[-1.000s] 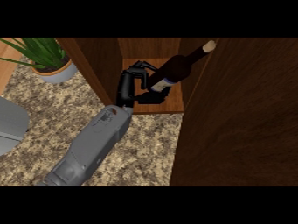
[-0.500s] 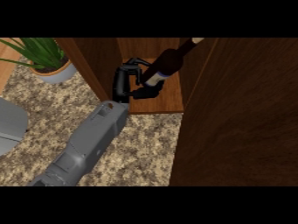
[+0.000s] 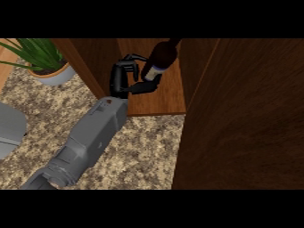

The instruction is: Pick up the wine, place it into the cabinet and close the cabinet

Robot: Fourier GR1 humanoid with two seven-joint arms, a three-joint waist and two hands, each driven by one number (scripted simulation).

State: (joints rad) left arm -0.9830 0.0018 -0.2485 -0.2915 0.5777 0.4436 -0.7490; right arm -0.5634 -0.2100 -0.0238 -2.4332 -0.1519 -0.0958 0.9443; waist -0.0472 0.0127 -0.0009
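1. The wine (image 3: 159, 62) is a dark bottle with a pale label low on its body, its neck leaning toward the top of the frame.
2. It is held tilted inside the cabinet (image 3: 155, 100), above the wooden shelf at upper centre.
3. The left robot hand (image 3: 125, 78) is curled round the bottle's lower part.
4. The cabinet door (image 3: 246, 116) fills the right side.
5. A plant (image 3: 46, 62) sits on the tabletop (image 3: 134, 151) at upper left.

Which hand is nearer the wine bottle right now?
Left. The left hand is curled round the wine bottle inside the cabinet. The right hand does not show in the head view, so its position cannot be told.
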